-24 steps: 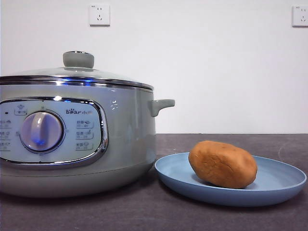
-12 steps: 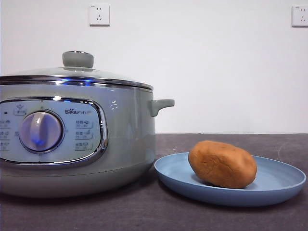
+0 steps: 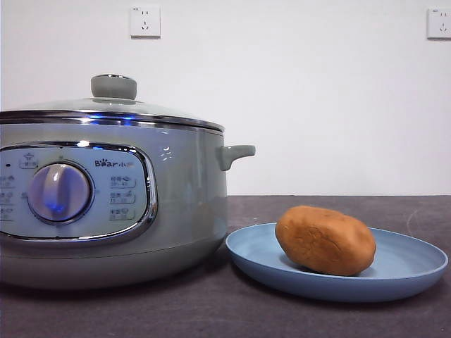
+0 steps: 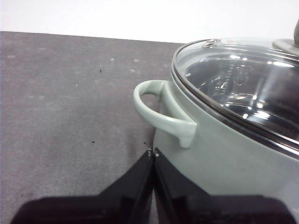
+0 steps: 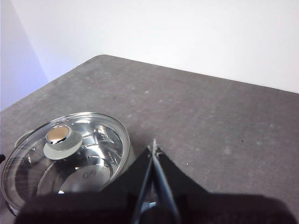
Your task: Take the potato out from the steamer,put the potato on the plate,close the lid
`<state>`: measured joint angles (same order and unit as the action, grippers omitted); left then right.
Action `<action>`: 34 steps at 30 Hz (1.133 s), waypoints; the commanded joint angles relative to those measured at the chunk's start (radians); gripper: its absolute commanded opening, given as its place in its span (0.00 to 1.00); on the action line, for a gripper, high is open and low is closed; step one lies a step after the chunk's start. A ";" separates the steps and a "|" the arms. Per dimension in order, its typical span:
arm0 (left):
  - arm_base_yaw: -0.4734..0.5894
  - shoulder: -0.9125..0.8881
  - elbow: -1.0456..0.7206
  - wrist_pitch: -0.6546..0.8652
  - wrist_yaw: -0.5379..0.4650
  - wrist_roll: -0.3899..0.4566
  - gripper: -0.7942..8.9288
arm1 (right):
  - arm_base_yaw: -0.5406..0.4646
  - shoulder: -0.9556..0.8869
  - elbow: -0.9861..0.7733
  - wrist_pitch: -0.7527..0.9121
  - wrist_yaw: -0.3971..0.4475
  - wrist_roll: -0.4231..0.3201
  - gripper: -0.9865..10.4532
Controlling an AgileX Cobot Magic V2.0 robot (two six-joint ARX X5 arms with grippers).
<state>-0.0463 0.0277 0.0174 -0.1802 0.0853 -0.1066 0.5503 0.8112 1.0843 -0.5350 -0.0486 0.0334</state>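
The orange-brown potato (image 3: 325,240) lies on the light-blue plate (image 3: 412,266) at the front right. Left of it stands the grey-green steamer (image 3: 106,204) with the glass lid (image 3: 113,107) seated on its rim, knob up. My left gripper (image 4: 153,152) is shut and empty, low beside the steamer's side handle (image 4: 161,112), just outside the steamer (image 4: 233,158) under the lid (image 4: 243,84). My right gripper (image 5: 153,147) is shut and empty, hanging high above the table beside the steamer, looking down on the lid (image 5: 65,156) and its knob (image 5: 60,140). Neither gripper shows in the front view.
The dark grey table (image 3: 211,310) meets a white wall with two sockets (image 3: 145,21). The steamer's small handle (image 3: 236,153) sticks out toward the plate. Bare table (image 4: 60,102) spreads beyond the steamer's other handle.
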 commanded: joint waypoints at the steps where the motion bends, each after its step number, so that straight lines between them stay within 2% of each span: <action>1: 0.002 -0.004 -0.014 0.003 -0.005 -0.002 0.08 | 0.000 -0.001 0.002 -0.001 0.002 -0.005 0.09; 9: 0.002 -0.004 -0.014 0.003 -0.005 -0.002 0.08 | -0.003 -0.002 0.002 -0.039 0.006 -0.005 0.09; 11: 0.002 -0.004 -0.014 0.003 -0.005 -0.002 0.08 | -0.031 0.008 0.001 -0.061 0.027 -0.006 0.09; 16: 0.002 -0.004 -0.014 0.003 -0.005 -0.002 0.08 | -0.190 0.042 -0.019 -0.122 0.029 -0.006 0.09; 24: 0.002 -0.004 -0.014 0.003 -0.005 -0.002 0.08 | -0.429 -0.043 -0.200 -0.112 0.023 -0.001 0.09; 28: 0.002 -0.004 -0.014 0.003 -0.005 -0.002 0.08 | -0.510 -0.133 -0.359 0.018 0.021 0.004 0.09; 31: 0.002 -0.004 -0.014 0.003 -0.005 -0.002 0.08 | -0.572 -0.258 -0.594 0.256 0.021 0.065 0.09; 34: 0.002 -0.004 -0.014 0.003 -0.005 -0.002 0.08 | -0.599 -0.357 -0.790 0.410 0.022 0.083 0.09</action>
<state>-0.0463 0.0277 0.0174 -0.1802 0.0853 -0.1066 -0.0475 0.4549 0.3122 -0.1352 -0.0265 0.0971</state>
